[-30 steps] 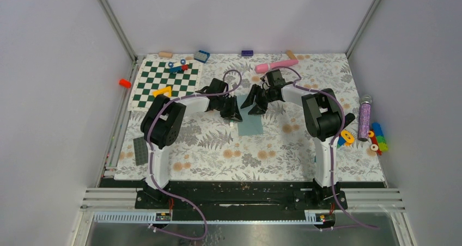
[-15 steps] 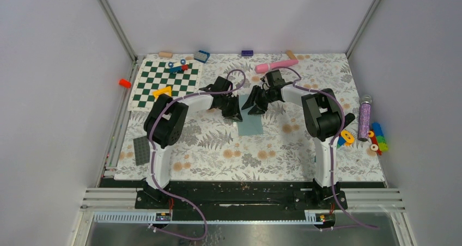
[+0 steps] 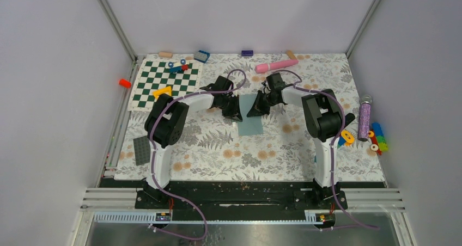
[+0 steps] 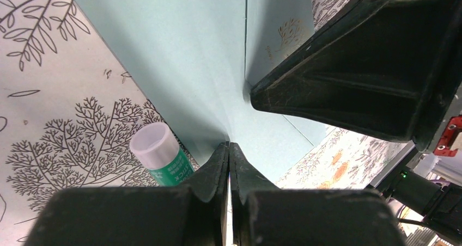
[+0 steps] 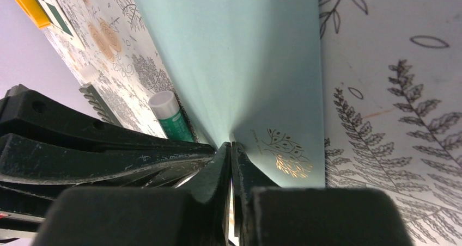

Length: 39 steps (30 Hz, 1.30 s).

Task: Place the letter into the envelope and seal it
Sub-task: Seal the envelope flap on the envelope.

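The grey-teal envelope point(image 3: 251, 122) lies on the floral mat between my two grippers. My left gripper point(image 3: 235, 115) is shut, its jaws pinching the envelope's left edge point(image 4: 229, 144). My right gripper point(image 3: 255, 109) is shut too, pinching the teal paper point(image 5: 231, 143) beside a gold leaf print point(image 5: 287, 154). The paper rises in a fold between the two grips. A green glue stick point(image 4: 161, 160) with a white cap lies against the envelope's left side, also seen in the right wrist view point(image 5: 170, 115). The letter does not show in any view.
A green-and-white chequered board point(image 3: 166, 82) with small toys lies at the back left. A pink cylinder point(image 3: 276, 66) lies behind the grippers. A dark studded plate point(image 3: 140, 150) sits near the left edge. A glittery purple tube point(image 3: 364, 117) and coloured toys point(image 3: 376, 139) lie at the right.
My right gripper has closed on the envelope's middle, from wide open. The left gripper finished closing on the left edge and has stayed there.
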{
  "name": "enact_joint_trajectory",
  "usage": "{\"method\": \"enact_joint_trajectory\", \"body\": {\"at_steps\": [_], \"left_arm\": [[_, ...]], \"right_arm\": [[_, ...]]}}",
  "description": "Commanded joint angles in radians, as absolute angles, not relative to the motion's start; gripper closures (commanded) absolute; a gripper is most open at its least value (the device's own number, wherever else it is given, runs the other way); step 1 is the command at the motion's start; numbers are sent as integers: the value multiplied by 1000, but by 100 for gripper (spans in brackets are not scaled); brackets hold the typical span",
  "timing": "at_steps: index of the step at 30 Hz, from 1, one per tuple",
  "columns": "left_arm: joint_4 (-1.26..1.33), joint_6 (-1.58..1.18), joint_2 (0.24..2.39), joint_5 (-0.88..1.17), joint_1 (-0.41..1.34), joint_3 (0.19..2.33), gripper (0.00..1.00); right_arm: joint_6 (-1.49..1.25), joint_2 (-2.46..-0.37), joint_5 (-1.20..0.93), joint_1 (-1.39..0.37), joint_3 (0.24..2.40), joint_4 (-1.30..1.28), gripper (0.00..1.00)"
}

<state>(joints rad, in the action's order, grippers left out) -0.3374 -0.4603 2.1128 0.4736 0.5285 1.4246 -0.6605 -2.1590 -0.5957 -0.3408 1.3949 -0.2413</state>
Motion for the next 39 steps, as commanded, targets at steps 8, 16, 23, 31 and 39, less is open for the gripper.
{"method": "enact_joint_trajectory", "body": {"at_steps": [8, 16, 23, 31, 39], "left_arm": [[-375, -425, 2150, 398, 532, 1445, 100], [-390, -430, 2155, 407, 535, 1462, 100], [-407, -429, 2172, 435, 537, 1484, 100], [-416, -419, 2174, 457, 537, 1495, 100], [-435, -420, 2183, 474, 536, 1510, 100]], "right_arm": [[-646, -2103, -554, -302, 1392, -303, 100], [-614, -2119, -490, -302, 1438, -395, 100], [-612, -2139, -483, -302, 1471, -438, 100], [-657, -2241, -473, -318, 1639, -503, 100], [-587, -2208, -328, -360, 1634, -564, 100]]}}
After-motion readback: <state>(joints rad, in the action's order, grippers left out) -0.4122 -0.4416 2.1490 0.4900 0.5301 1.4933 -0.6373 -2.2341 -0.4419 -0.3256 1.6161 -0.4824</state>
